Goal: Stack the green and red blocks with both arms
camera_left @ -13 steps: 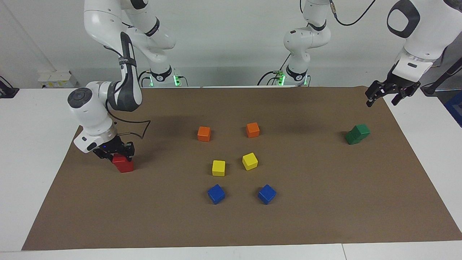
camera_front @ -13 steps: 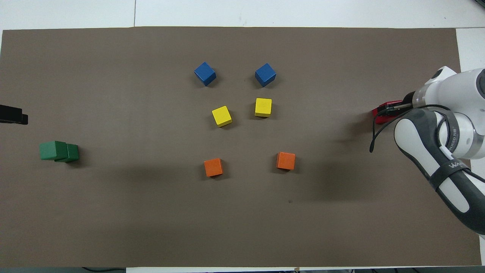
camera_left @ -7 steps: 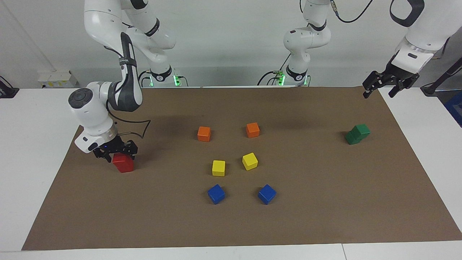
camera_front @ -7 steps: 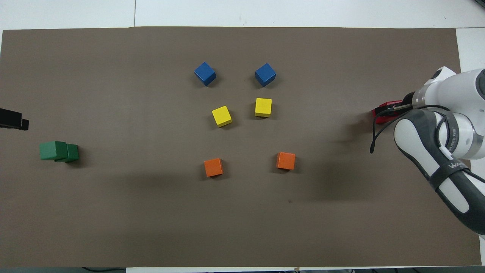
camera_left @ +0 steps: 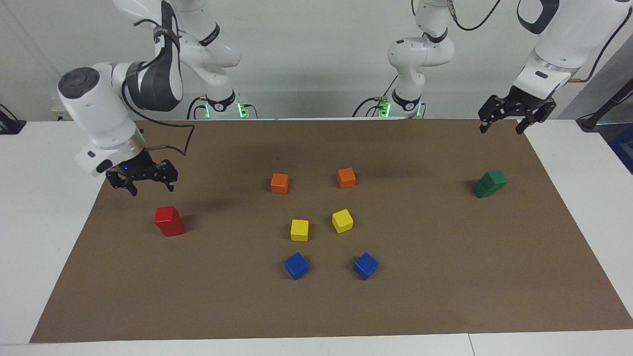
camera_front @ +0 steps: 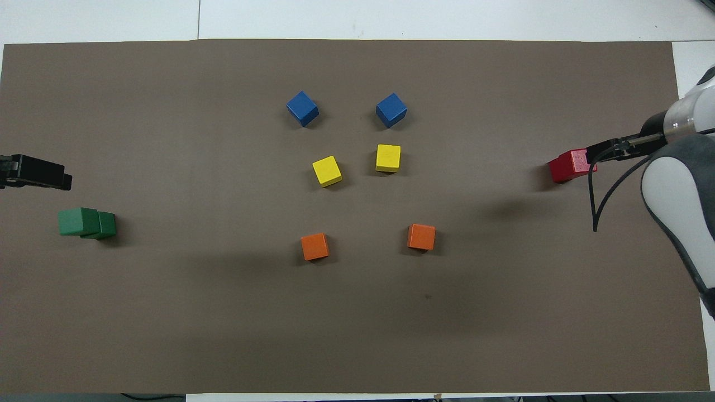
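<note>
You see two red blocks stacked toward the right arm's end of the brown mat, two green blocks stacked toward the left arm's end. Right gripper (fingers spread, empty) hangs over the mat's edge; left gripper likewise.

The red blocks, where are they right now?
The red blocks sit stacked on the brown mat at the right arm's end of the table, free of the raised, open right gripper.
</note>
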`<state>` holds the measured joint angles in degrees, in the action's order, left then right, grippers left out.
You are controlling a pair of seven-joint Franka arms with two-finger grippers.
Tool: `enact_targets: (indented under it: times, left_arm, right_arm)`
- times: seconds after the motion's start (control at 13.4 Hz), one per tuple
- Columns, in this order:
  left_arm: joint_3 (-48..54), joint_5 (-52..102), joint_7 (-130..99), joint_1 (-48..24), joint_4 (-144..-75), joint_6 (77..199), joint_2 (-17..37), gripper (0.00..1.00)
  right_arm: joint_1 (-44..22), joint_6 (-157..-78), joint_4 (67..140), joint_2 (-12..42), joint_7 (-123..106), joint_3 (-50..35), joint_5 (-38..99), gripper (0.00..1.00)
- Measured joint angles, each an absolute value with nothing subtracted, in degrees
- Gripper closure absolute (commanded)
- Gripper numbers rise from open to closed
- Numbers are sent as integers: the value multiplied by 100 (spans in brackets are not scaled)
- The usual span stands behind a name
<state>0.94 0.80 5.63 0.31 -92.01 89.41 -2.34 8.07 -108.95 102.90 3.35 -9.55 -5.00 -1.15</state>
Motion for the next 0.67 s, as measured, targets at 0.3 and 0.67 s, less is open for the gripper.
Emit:
enact_targets:
  times: [0.3, 0.67]
  left_arm:
    - [64, 80, 563, 31, -9199, 8941, -233, 0]
    - [63, 134, 483, 31, -9196, 8941, -233, 0]
  right_arm:
    - [187, -9550, 10010, -397, -138, -582, -111, 0]
    - [51, -8823, 9260, -237, -53, -594, -111, 8]
